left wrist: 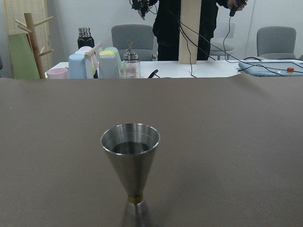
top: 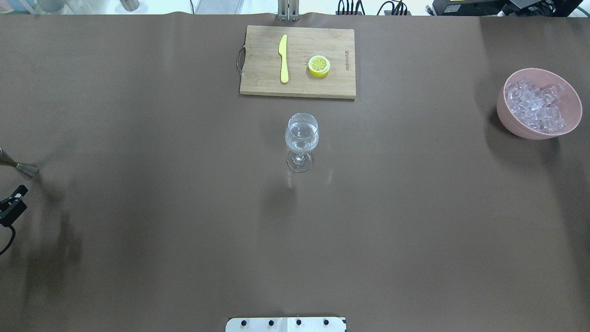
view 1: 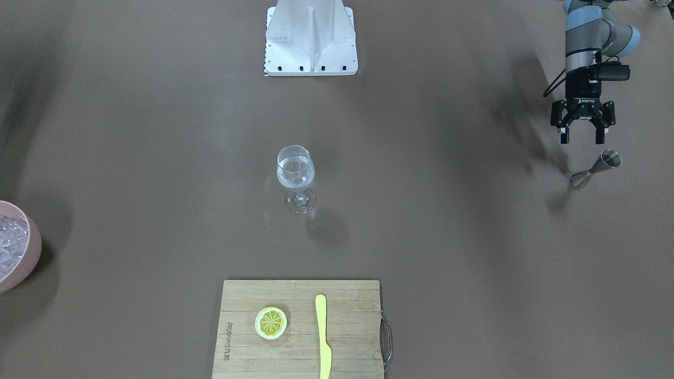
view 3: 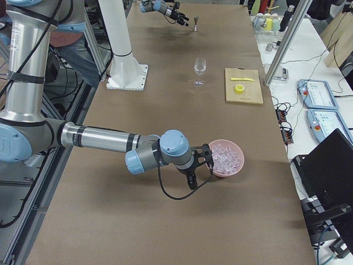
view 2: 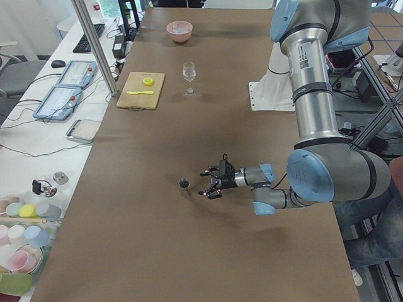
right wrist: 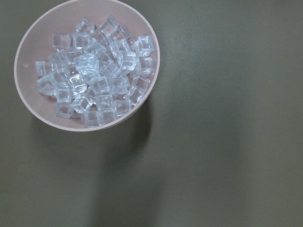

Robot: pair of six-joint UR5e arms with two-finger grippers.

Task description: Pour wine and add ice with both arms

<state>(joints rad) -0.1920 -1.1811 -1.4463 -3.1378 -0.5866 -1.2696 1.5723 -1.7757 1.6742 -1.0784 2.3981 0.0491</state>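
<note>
Toward the worktop's left end: left tool held level and low, fingers spread wide, nothing between them, aimed at the jigger, just short of it and not touching. Jigger upright, well apart from everything else. At mid-worktop: glass upright on its stem, partly filled with wine, clear and hard to make out. Past the glass, on the operators' side: board carrying a lemon slice and a knife, side by side and apart, metal handle on the board's edge toward the robot's left. At the right end: pink bowl heaped with ice. Right arm stretched out toward it, right tool just beside the bowl on the robot's side, pointing down. Its fingers are wide open and nothing is held. At the robot's edge, in line with the glass: white pedestal.
</note>
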